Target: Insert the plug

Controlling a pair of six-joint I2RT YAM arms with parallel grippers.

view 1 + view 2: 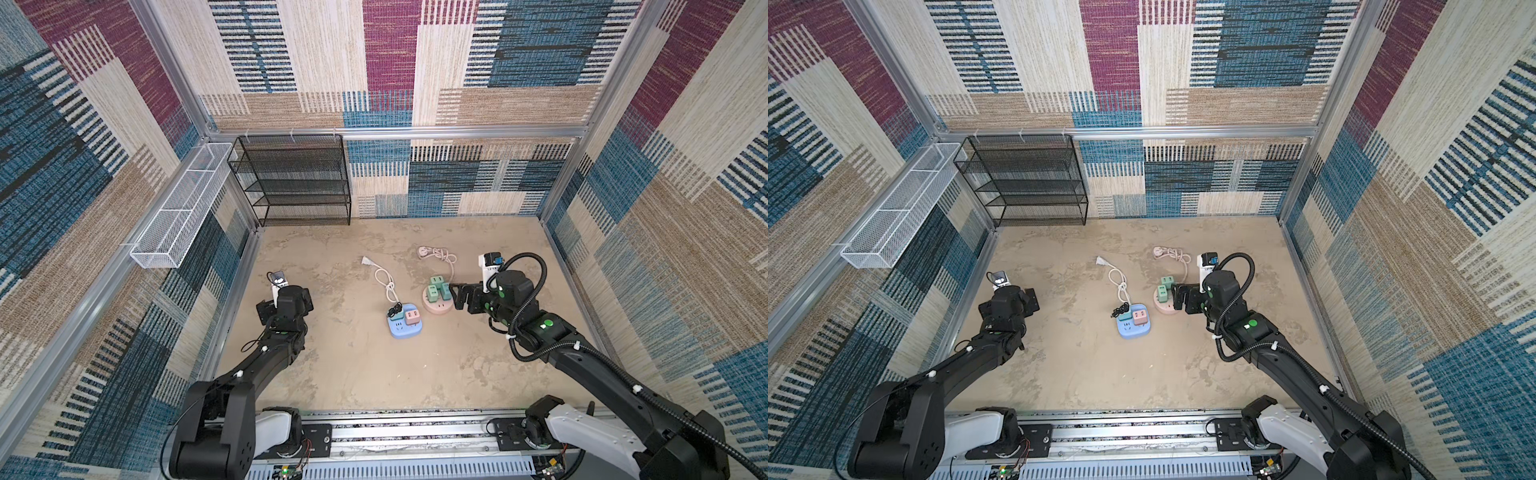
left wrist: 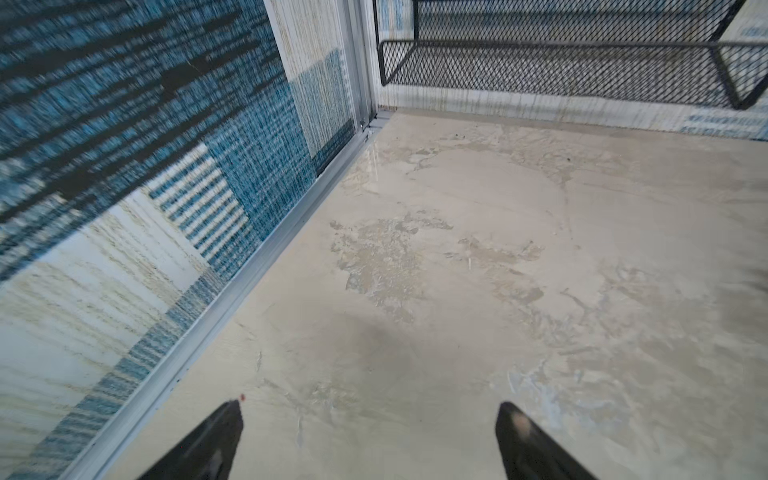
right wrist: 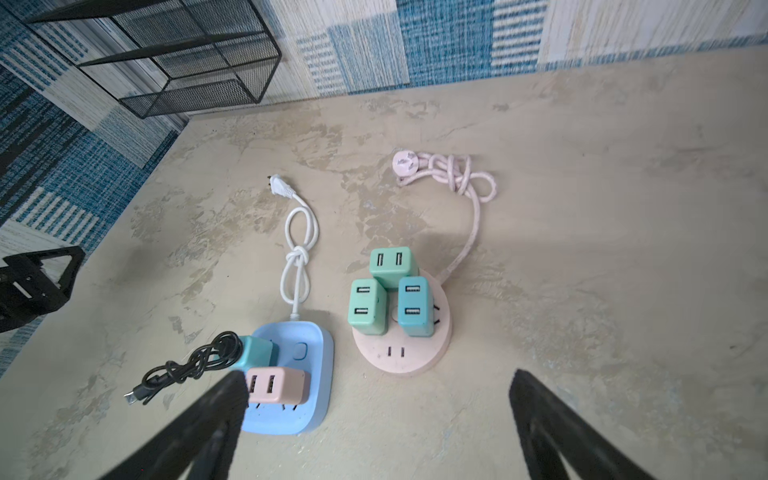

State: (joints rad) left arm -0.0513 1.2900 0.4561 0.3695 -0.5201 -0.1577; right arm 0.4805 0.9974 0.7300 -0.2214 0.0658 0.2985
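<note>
smooth plastic blue power strip (image 3: pixel 321 357), metal mesh shelf (image 3: pixel 199 96)

Surface (image 1: pixel 374 365): mottled beige, patchy worn finish. Blue power strip (image 1: pixel 405 332) near middle, lying flat. Its white cord (image 1: pixel 388 286) tied in loose knot, runs toward back and ends in white plug (image 1: pixel 366 261), lying free. Round pink power strip (image 1: pixel 438 308) just right of blue one, not touching. Pink cord (image 1: pixel 451 266) knotted in bundle behind it, pink plug (image 1: pixel 423 251) at end. Black cable (image 3: pixel 183 370) tangled on teal adapter at blue strip's far left corner.
</note>
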